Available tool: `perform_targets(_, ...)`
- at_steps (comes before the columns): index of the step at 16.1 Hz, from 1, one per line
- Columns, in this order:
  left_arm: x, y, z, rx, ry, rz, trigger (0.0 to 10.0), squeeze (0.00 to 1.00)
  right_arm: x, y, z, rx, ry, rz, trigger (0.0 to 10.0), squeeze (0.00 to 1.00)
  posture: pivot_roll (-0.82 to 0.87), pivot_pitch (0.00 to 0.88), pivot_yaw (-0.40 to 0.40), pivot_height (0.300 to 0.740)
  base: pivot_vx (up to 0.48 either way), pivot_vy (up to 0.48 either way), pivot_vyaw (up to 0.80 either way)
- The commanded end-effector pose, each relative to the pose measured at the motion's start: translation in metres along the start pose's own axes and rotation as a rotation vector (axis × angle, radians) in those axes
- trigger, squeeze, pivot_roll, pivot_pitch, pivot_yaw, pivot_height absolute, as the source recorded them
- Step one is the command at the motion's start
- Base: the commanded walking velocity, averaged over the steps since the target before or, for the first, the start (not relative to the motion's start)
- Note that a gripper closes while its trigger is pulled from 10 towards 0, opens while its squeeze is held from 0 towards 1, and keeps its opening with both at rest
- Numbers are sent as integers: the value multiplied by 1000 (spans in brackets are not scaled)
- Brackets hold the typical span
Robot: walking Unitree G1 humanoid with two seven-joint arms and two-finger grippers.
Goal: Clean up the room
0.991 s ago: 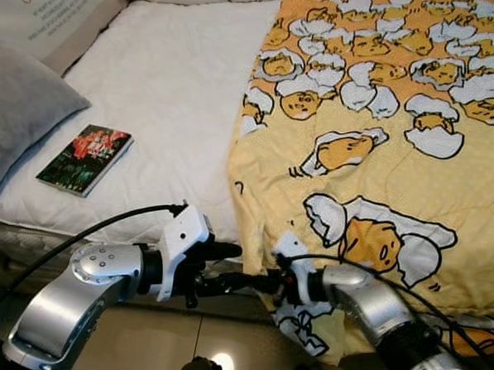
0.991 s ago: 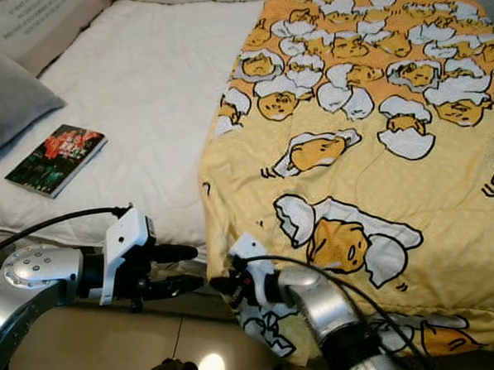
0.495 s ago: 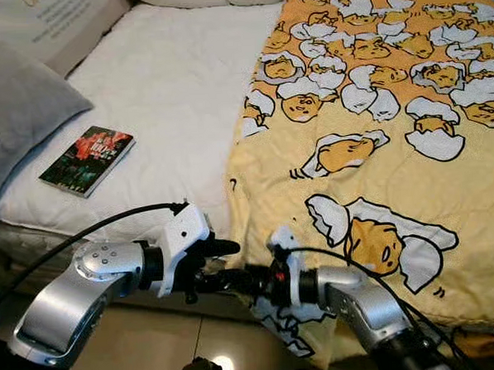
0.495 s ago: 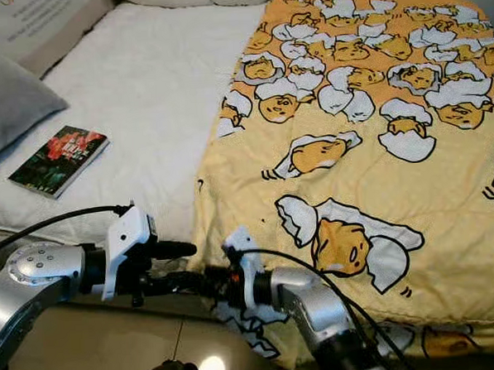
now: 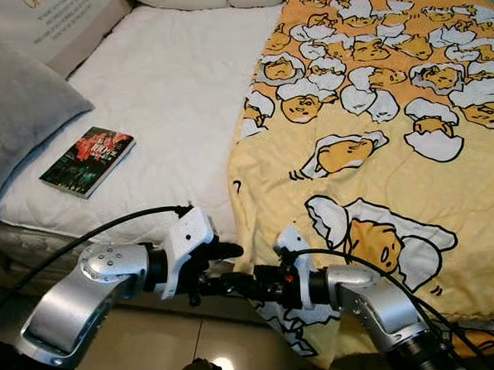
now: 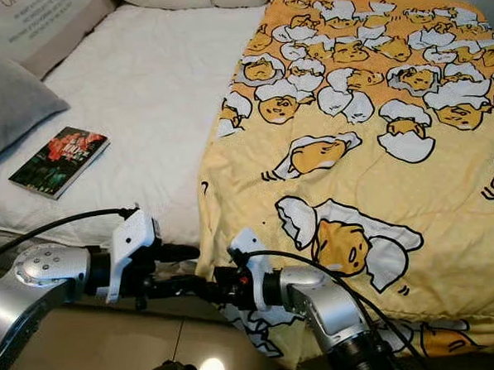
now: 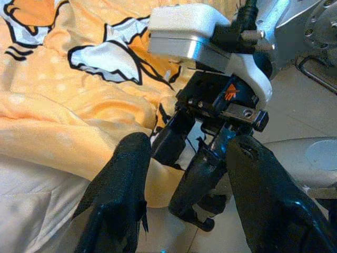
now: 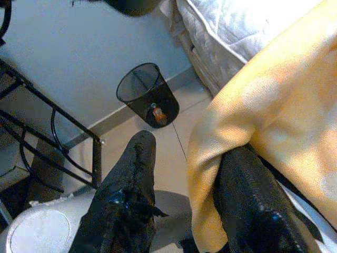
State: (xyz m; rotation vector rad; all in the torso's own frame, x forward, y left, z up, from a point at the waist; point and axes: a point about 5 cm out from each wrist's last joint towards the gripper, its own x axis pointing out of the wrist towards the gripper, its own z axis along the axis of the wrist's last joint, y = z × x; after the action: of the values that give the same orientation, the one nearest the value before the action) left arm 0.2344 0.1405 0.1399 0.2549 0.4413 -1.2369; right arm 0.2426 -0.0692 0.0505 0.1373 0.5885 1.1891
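Low at the bed's (image 5: 167, 81) near edge, the right end effector (image 8: 181, 197) has fingers apart around the yellow blanket's (image 5: 378, 153) hanging hem, seemingly touching it. Just left, the left end effector (image 7: 189, 195) is also spread, empty. A book (image 5: 87, 159) lies far left.

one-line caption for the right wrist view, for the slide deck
Right gripper at the bed's edge, yellow blanket draped between its jaws, black mesh wastebasket on the floor beyond.

Yellow blanket (image 5: 369, 145) (egg cartoon print), white mattress (image 5: 167, 90), grey pillow (image 5: 15, 114).
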Motion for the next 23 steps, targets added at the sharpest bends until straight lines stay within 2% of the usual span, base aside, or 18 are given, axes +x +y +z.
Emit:
perform_targets(1,0,2,1,20,6,10,10000,0,3,-3,-2,-30,38,-39,10000,1000,-10,46,29,740,0,0,0)
perform_targets(3,0,3,-1,16,16,19,10000,0,7,-5,-7,-57,93,-50,10000,1000,-9,50,29,740,0,0,0)
perform_targets(5,0,3,-1,12,20,18,10000,0,10,3,-6,-50,90,20,10000,1000,-9,52,29,740,0,0,0)
perform_targets(8,0,2,-4,11,38,15,10000,0,10,9,-12,-104,171,105,10000,1000,-14,55,28,740,0,0,0)
perform_targets(9,0,2,-5,13,41,18,10000,0,9,7,-12,-138,181,86,10000,1000,-16,54,27,740,0,0,0)
perform_targets(11,1,2,-6,10,40,24,10000,0,3,3,-12,-143,169,43,10000,1000,-17,48,22,740,0,0,0)
perform_targets(14,1,4,-5,-18,-23,95,10000,0,-19,-14,-6,-132,80,-173,10000,1000,-21,30,17,740,0,0,0)
perform_targets(15,3,7,-4,-22,-65,165,10000,0,-26,-20,-3,-128,41,-254,10000,0,-28,5,11,740,0,0,0)
perform_targets(16,7,24,-3,-75,-172,458,10000,0,-47,-34,7,-105,-71,-466,10000,0,-39,0,10,740,0,0,0)
perform_targets(17,7,29,-3,-100,-209,566,10000,0,-55,-37,10,-100,-115,-540,10000,0,-42,0,9,740,0,0,0)
perform_targets(19,4,33,-5,-147,-267,714,10000,0,-66,-42,18,-107,-195,-675,10000,0,-57,0,14,740,0,0,0)
perform_targets(20,3,32,-9,-186,-288,800,10000,0,-75,-42,26,-113,-266,-783,10000,0,-63,0,14,740,0,-458,0)
perform_targets(23,10,28,-10,-217,-308,916,10000,0,-85,-36,28,-89,-345,-897,10000,0,-50,0,-9,740,0,-480,0)
